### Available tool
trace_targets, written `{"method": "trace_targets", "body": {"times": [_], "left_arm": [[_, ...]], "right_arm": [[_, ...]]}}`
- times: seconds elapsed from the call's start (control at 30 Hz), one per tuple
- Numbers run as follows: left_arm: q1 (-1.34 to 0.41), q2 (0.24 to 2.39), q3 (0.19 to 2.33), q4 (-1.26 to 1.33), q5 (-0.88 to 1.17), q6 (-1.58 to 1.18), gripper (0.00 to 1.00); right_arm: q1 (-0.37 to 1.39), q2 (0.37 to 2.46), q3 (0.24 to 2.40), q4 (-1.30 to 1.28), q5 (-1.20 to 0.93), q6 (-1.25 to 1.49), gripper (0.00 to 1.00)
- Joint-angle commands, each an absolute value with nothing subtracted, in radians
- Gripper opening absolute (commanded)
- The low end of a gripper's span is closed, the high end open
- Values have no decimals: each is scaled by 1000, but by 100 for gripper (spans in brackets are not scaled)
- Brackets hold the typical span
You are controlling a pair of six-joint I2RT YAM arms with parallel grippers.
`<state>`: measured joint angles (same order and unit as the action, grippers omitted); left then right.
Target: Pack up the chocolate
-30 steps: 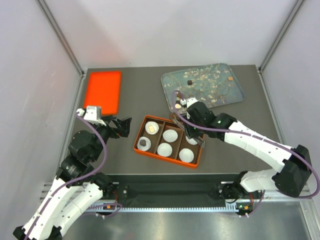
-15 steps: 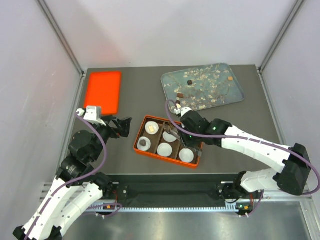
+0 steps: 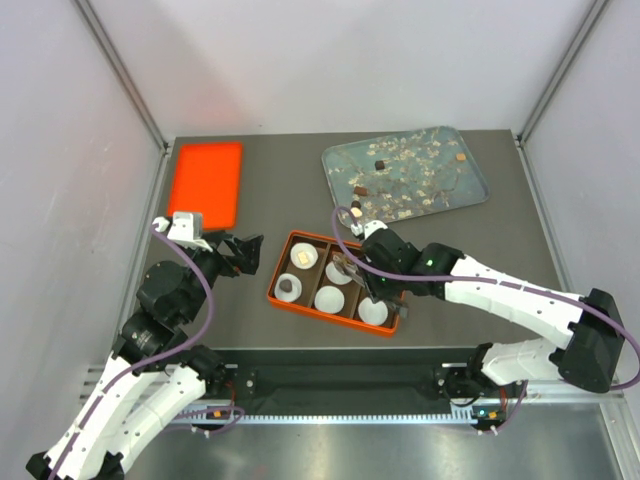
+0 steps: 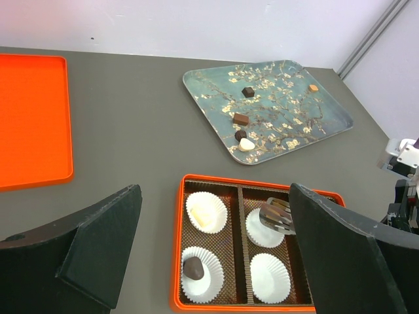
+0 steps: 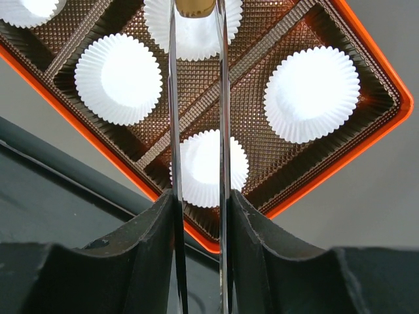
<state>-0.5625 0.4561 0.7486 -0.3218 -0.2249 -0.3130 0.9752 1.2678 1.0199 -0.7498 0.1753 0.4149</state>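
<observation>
Right gripper (image 4: pixel 277 217) carried its tongs a little toward the front over the box (image 4: pixel 216 178).

table: dark grey matte tabletop (image 3: pixel 270 200), plain and flat, basically fills the booth side to side
back wall: smooth pale lilac-white panel (image 3: pixel 350 60), meets the table's far edge
side walls: same pale stuff, left panel (image 3: pixel 60 200) and right panel (image 3: pixel 605 190), boxing the table in
corners: slim grey metal posts (image 3: pixel 122 75), one at each far corner, slanting outward in the top view
front edge: black bar (image 3: pixel 340 378) along the near side, silver ribbed strip (image 3: pixel 350 418) just beyond it
light: soft and even, no harsh shadows; faint reddish glow (image 3: pixel 215 105) low on the back wall, left side
</observation>
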Motion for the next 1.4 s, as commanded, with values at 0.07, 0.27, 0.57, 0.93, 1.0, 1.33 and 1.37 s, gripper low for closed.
{"method": "trace_targets", "body": {"times": [0.07, 0.27, 0.57, 0.93, 1.0, 1.33, 1.37], "left_arm": [[-558, 451, 746, -276, -215, -316, 99], [-558, 456, 746, -273, -215, -316, 99], [-558, 457, 746, -273, -210, -316, 99], [-558, 462, 747, -270, -210, -314, 99], [-558, 460, 746, -270, -210, -314, 99], [-558, 456, 746, -273, -213, -314, 99], [-558, 457, 746, -273, -215, -314, 99]], "right_arm": [[1002, 1244, 1034, -739, 186, 423, 36], [1008, 1243, 1037, -741, 198, 425, 37], [1008, 1267, 1069, -755, 221, 413, 41], [1009, 1255, 1147, -792, 218, 394, 40], [1008, 1240, 1176, -798, 221, 385, 41], [832, 1287, 1282, -822, 327, 236, 40], [807, 1295, 1292, -802, 325, 220, 41]]}}
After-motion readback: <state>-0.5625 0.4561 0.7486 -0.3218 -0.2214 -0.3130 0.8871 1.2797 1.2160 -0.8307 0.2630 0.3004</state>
